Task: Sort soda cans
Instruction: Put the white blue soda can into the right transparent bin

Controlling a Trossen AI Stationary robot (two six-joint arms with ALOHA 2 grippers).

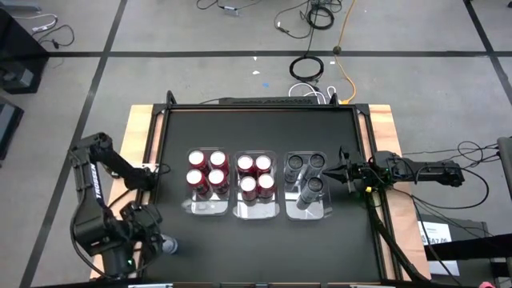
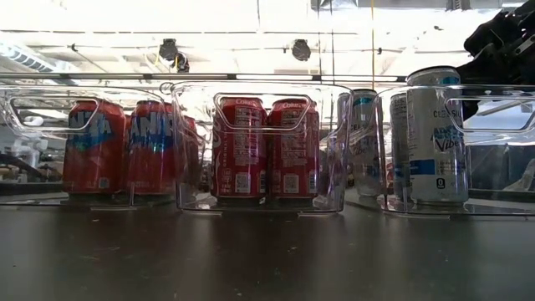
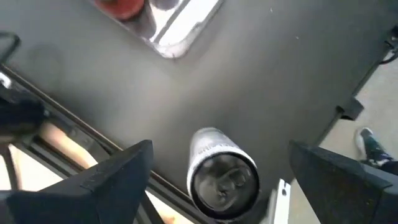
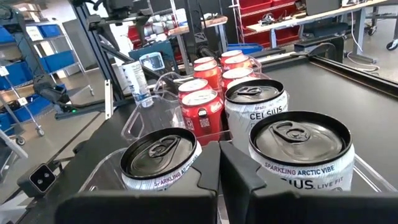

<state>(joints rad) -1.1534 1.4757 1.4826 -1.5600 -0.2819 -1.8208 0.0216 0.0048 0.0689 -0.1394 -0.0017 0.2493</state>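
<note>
Three clear bins stand in a row mid-table. The left bin (image 1: 206,206) and the middle bin (image 1: 256,210) each hold several red soda cans (image 1: 206,170) (image 1: 255,174). The right bin (image 1: 307,210) holds three silver dark-topped cans (image 1: 306,172). One more silver can (image 3: 222,177) stands upright near the table's near-left corner (image 1: 166,245). My left gripper (image 3: 219,149) hangs above it, pointing down and open, with a finger on either side and a gap to each. My right gripper (image 4: 219,180) is shut and level at the table's right edge (image 1: 346,170), pointing at the right bin.
A wooden border (image 1: 144,144) runs along the table's left side, close to the lone can. The bins' walls stand between the cans and the near part of the table (image 2: 267,251). Cables lie on the floor beyond the far edge (image 1: 308,68).
</note>
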